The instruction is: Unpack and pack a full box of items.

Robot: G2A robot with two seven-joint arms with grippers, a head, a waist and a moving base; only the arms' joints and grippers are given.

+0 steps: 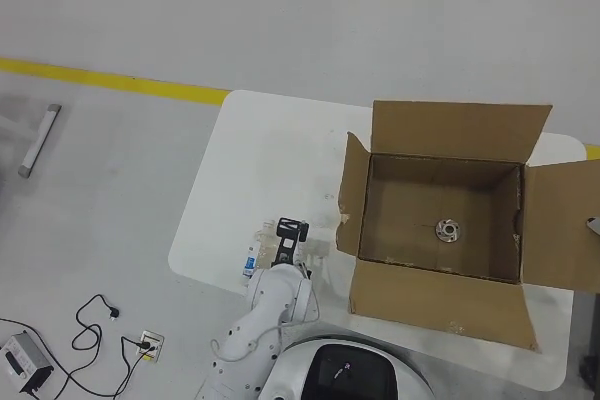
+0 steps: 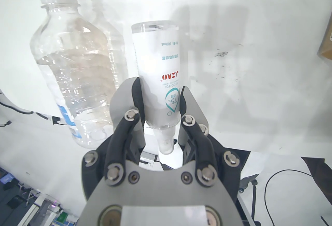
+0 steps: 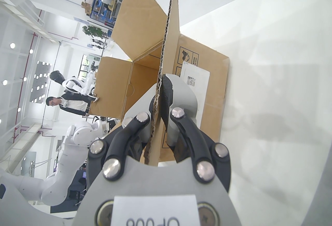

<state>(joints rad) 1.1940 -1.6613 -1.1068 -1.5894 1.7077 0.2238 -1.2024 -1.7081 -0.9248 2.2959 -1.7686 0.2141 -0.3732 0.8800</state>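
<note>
An open cardboard box [image 1: 440, 295] stands on the right half of the white table [image 1: 270, 150], and a small round metal part [image 1: 446, 230] lies on its floor. At the table's front left, my left gripper [image 1: 290, 235] is shut on a white spray bottle [image 2: 158, 68], with the nozzle end toward the wrist. A clear water bottle [image 2: 75, 68] lies on the table right beside it. My right gripper [image 3: 159, 87] is at the box's right side, shut on the edge of the right flap [image 3: 172, 29], one finger on each face of the cardboard.
The table's rounded left edge [image 1: 180, 240] is close to the left arm. Cables and a power strip [image 1: 150, 345] lie on the floor below it. A corner of the box [image 2: 326, 48] shows in the left wrist view. Bare tabletop lies between the bottles and the box.
</note>
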